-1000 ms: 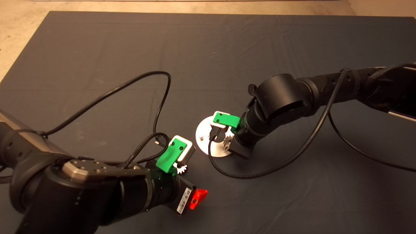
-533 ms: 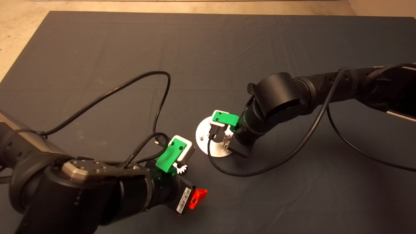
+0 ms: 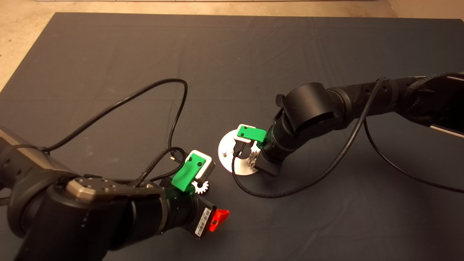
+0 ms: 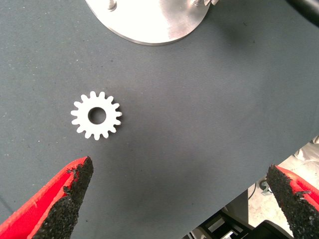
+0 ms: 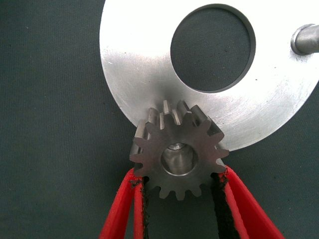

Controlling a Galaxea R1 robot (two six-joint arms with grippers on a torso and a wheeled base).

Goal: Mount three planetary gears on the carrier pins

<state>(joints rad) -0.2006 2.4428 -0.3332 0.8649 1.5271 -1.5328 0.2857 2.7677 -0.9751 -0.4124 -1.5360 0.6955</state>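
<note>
My right gripper (image 5: 178, 177) is shut on a grey planetary gear (image 5: 177, 154), holding it over the rim of the silver disc (image 5: 139, 74). A carrier pin (image 5: 175, 152) shows inside that gear's centre hole. Another carrier pin (image 5: 305, 39) stands bare on the disc's far side. A second planetary gear (image 4: 96, 115) lies flat on the mat beside the disc (image 3: 226, 145), also seen in the head view as a pale gear (image 3: 200, 186). My left gripper (image 4: 178, 172) hovers above the mat near this gear, open wide, with nothing between its fingers.
Black cables loop over the mat: one from the left arm (image 3: 152, 90), one from the right wrist (image 3: 290, 190) curving just in front of the disc. The mat's far edge meets a tan floor (image 3: 21, 32).
My left arm has barely moved, just a touch to the left, so slightly more of the loose gear on the mat shows. The right gripper has hardly moved over the disc.
</note>
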